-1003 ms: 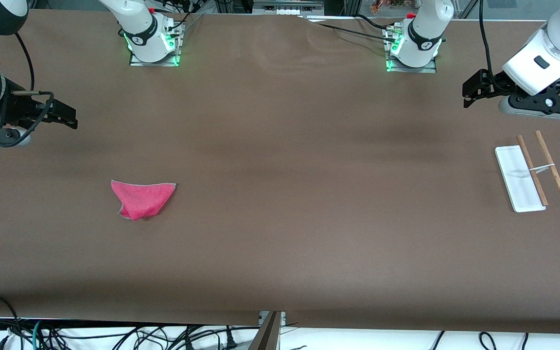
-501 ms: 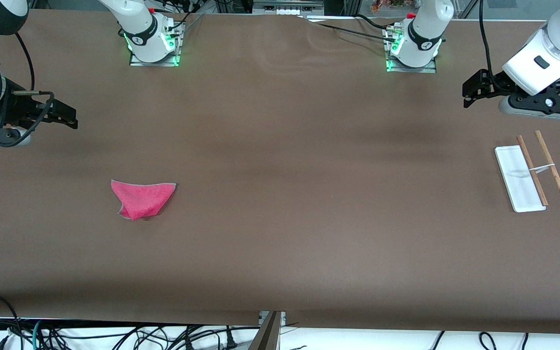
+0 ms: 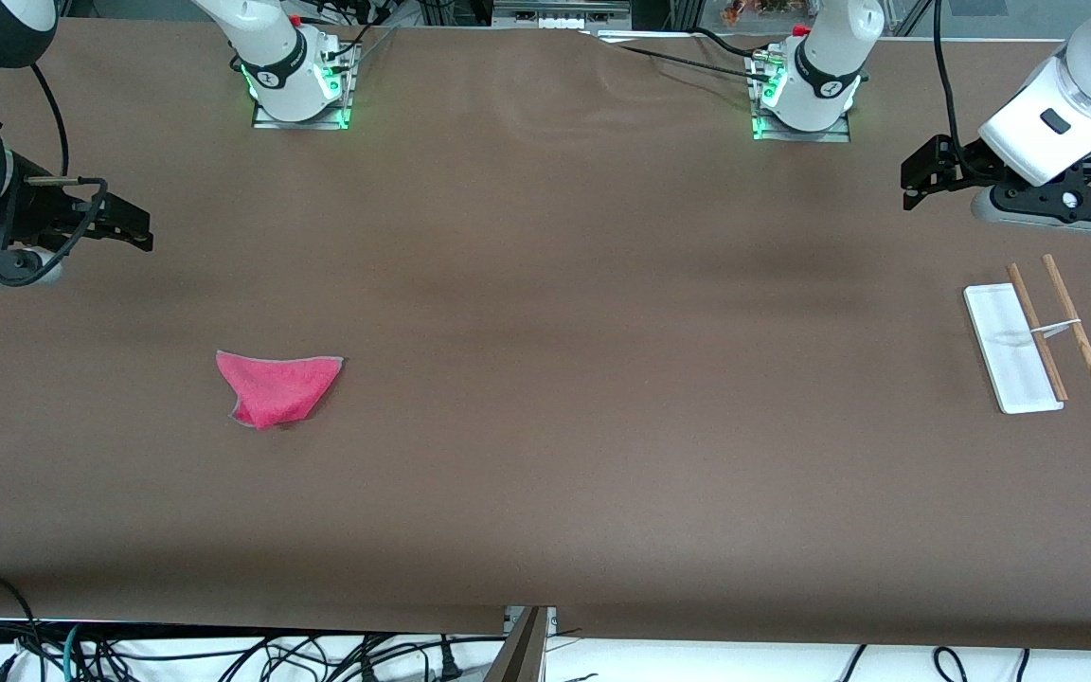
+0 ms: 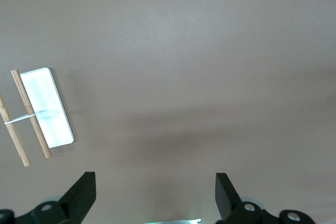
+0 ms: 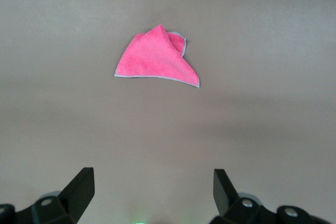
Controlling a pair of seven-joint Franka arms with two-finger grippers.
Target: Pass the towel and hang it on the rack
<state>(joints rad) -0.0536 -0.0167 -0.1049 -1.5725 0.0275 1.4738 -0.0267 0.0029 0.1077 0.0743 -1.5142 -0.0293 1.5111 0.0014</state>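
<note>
The pink-red towel (image 3: 278,388) lies crumpled in a rough triangle on the brown table toward the right arm's end; it also shows in the right wrist view (image 5: 155,59). The rack (image 3: 1011,349), a white flat base with two brown rods and a short white crosspiece, sits toward the left arm's end and shows in the left wrist view (image 4: 47,107). My right gripper (image 3: 134,232) is open and empty in the air, well apart from the towel (image 5: 153,177). My left gripper (image 3: 915,180) (image 4: 156,179) is open and empty, up in the air apart from the rack.
The two arm bases (image 3: 297,85) (image 3: 803,95) stand along the table's edge farthest from the front camera. Cables hang below the table's near edge (image 3: 223,654). Brown table surface (image 3: 602,379) stretches between towel and rack.
The right arm's wrist has shifted very slightly. The towel, the rack and the left arm have not moved.
</note>
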